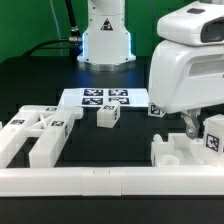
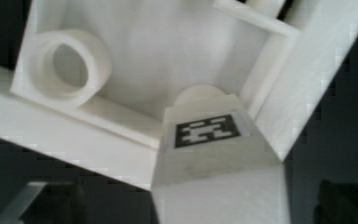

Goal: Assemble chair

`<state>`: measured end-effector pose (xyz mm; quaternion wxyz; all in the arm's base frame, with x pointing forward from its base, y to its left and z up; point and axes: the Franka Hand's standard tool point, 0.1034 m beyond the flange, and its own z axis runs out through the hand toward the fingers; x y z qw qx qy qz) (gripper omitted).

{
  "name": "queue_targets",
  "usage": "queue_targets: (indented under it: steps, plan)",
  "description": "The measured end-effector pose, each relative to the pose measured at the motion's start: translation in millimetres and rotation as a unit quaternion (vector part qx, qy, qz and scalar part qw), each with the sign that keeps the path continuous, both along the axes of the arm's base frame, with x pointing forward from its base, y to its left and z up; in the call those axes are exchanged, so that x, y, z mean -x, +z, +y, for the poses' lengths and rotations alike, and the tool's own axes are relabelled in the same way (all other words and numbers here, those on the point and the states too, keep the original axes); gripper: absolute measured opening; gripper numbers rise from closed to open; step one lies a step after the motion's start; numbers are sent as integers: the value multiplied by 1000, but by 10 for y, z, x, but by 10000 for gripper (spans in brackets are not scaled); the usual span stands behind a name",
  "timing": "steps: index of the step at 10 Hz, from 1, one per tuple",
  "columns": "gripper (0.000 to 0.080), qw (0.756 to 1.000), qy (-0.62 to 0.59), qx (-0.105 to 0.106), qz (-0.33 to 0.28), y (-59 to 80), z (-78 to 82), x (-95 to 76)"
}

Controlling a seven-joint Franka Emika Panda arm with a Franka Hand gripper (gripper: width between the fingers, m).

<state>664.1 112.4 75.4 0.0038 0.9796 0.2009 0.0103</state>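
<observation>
The chair is in loose white tagged parts. In the exterior view my gripper (image 1: 205, 128) is low at the right, over a chair part (image 1: 185, 155) with raised blocks. A tagged white bar (image 1: 213, 136) stands between its fingers. In the wrist view that bar (image 2: 211, 150) runs up between the two dark fingers (image 2: 28, 200), with a dark gap on each side, so the gripper (image 2: 185, 205) looks open and not closed on it. Behind the bar lies a white frame part with a round hole (image 2: 60, 65). A small tagged block (image 1: 107, 116) sits mid-table.
A cluster of white chair parts (image 1: 35, 135) lies at the exterior view's left. The marker board (image 1: 105, 97) lies flat in front of the robot base (image 1: 105, 40). A long white border rail (image 1: 110, 182) runs along the front edge.
</observation>
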Motion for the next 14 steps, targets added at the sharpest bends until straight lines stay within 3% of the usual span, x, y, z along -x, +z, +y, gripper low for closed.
queue_targets:
  steps: [3,5,8,14]
  plan:
    - [288,1000,-2,0,0,-1,-6,0]
    - [288,1000,-13,-1,0,-2,-7,0]
    - [288,989,-146,-6,0,-7,-15,-1]
    - [289,935,-354,-11,3,-8,-53,10]
